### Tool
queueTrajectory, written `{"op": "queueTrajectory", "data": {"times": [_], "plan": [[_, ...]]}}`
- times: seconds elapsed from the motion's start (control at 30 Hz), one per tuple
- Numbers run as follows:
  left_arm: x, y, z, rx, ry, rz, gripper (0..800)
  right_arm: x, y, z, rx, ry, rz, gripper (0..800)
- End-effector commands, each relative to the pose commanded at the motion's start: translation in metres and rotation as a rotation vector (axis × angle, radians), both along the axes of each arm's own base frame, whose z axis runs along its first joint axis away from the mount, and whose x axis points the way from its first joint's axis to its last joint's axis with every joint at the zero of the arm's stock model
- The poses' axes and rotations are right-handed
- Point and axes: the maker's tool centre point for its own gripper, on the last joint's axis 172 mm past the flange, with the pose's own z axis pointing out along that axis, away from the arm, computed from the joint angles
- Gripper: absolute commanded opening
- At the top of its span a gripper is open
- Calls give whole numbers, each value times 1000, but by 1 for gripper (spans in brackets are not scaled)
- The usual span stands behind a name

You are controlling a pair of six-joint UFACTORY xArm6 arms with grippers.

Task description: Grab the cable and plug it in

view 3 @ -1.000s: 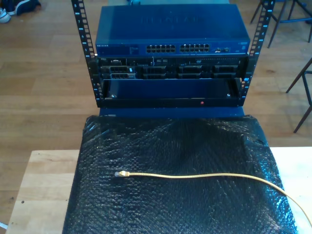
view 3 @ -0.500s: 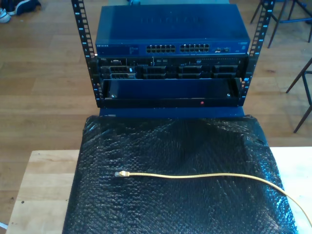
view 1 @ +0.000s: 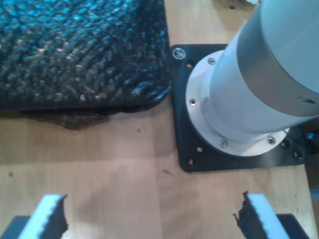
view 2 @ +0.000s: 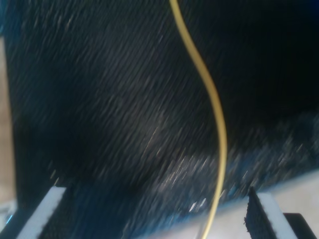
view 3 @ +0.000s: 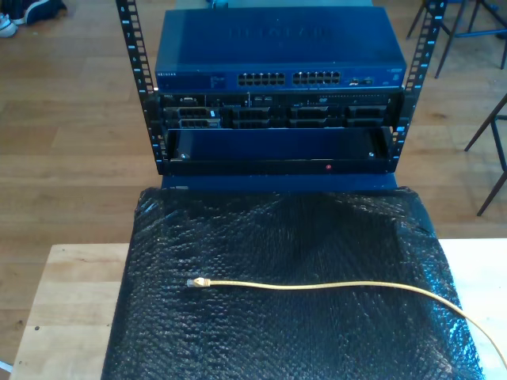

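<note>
Above the cable (view 2: 215, 107), my second gripper (view 2: 154, 214) hangs, fingers (view 2: 45, 211) spread.

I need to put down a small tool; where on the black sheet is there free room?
The black sheet is bare between the rack and the cable, and also nearer than the cable. The cable's line is the one occupied strip.

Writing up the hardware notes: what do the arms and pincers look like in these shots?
My first pincer has two white fingers faced with black ribbed pads. My second pincer looks the same: white fingers, black serrated pad. The first wrist view also takes in an arm base: a smooth white cylinder with a grey band, on a white flange bolted to a black square plate.
</note>
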Motion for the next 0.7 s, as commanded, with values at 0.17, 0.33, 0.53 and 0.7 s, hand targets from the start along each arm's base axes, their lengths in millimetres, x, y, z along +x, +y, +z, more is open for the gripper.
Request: {"op": "queueTrajectory", "data": {"times": [0.17,0.33,0.53,0.7], "plan": [[2,-3,-1,-2,13,-4,800,4,11,0,-4,4,29,797],[7,-7,-2,11,41,14,800,13,18,-3,-21,15,33,797],[16,-18,-3,1,50,20,800,28,35,-7,-49,29,49,797],[19,-27,-7,-33,72,30,800,41,61,-7,-68,33,83,797]]}}
